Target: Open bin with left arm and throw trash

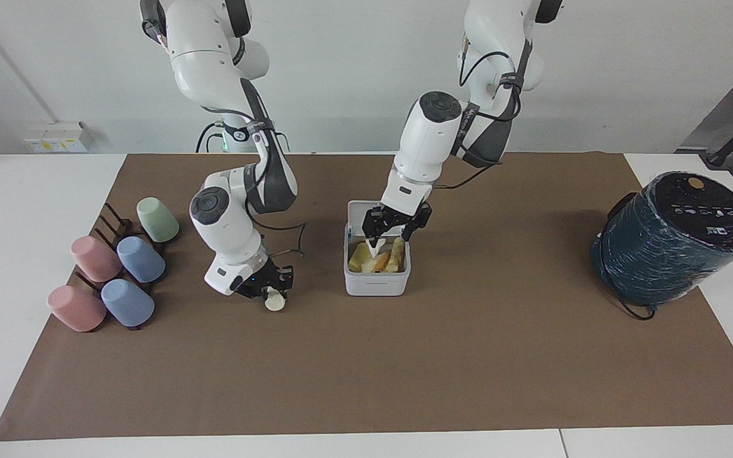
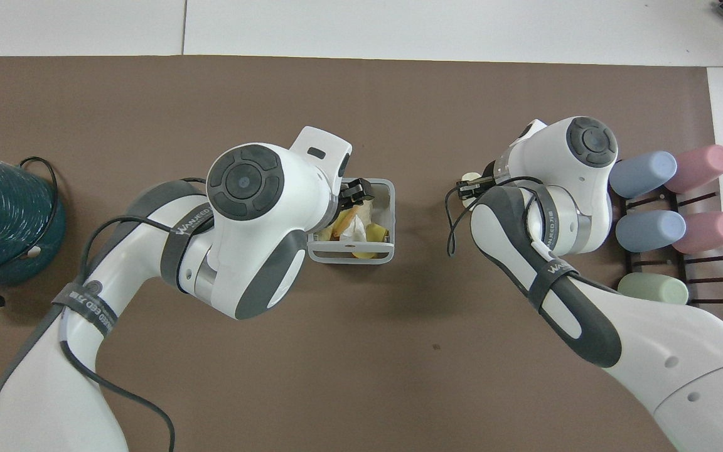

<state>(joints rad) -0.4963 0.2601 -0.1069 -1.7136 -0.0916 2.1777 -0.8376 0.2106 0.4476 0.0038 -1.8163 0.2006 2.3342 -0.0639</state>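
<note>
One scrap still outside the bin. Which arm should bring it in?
Right, probably. The right gripper is down on the cream scrap lying on the mat beside the bin. The left gripper is open over the bin, which already holds other trash.

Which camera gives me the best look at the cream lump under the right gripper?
The facing view: the cream lump sits on the mat under the right gripper, apart from the bin. In the overhead view only a sliver of it shows past the arm.
</note>
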